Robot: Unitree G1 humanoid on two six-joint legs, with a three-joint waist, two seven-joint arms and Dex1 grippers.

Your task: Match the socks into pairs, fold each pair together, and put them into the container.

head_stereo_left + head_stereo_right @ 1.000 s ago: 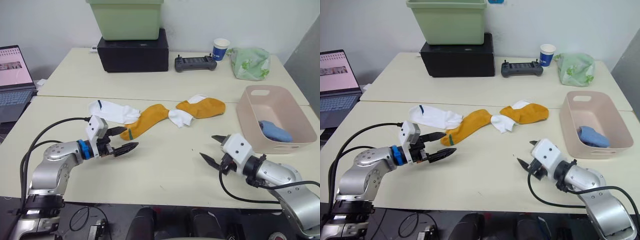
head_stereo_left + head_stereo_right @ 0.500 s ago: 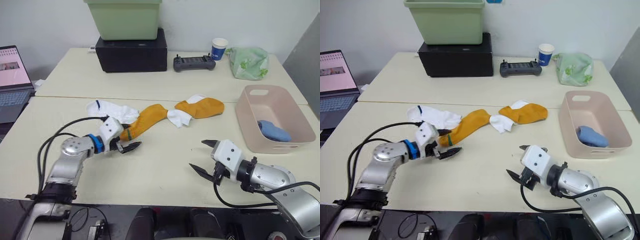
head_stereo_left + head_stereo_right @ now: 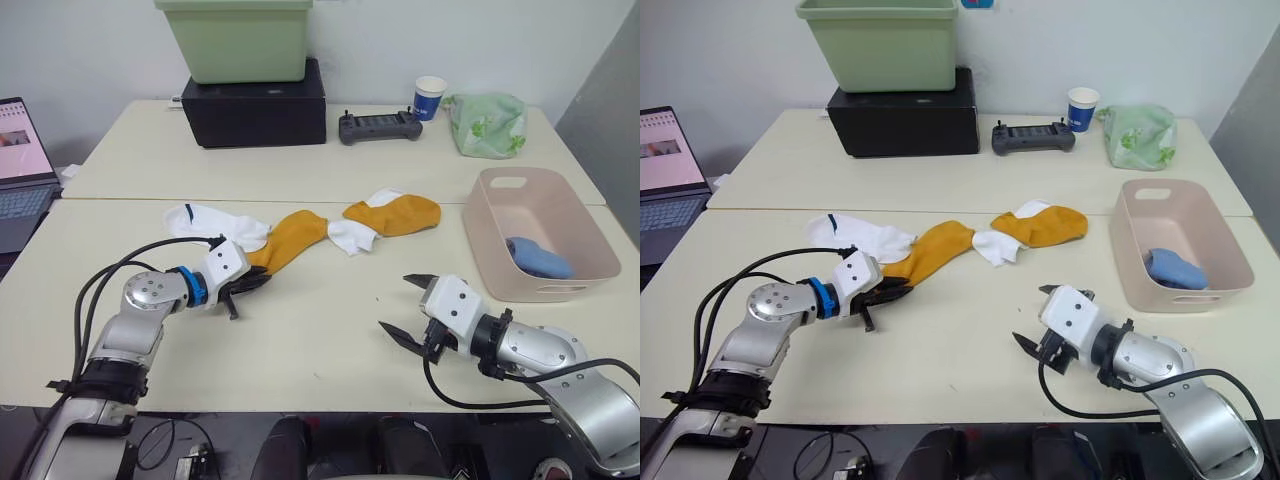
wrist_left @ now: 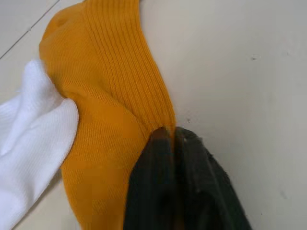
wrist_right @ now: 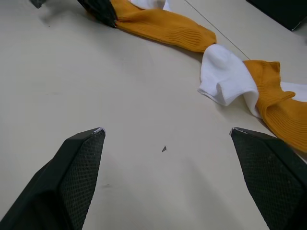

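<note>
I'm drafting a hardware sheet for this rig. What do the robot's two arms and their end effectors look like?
Both arms are silver-grey metal with rounded joint housings and loose black cables looping alongside. The left end effector has a white boxy housing behind a bright blue ring at the wrist. The right end effector has the same white housing behind a black collar. Each carries two black pointed fingers with finely textured pads.

The left arm reaches forward low over the table, its forearm angled inward, and the left gripper (image 3: 243, 284) has its two black fingers (image 4: 165, 182) pressed together, pinching the edge of a mustard-orange sock (image 4: 110, 120). The right arm lies low on the robot's right side, forearm pointing inward, and the right gripper (image 3: 405, 305) hovers with its fingers (image 5: 79, 165) spread wide apart, holding nothing.
</note>
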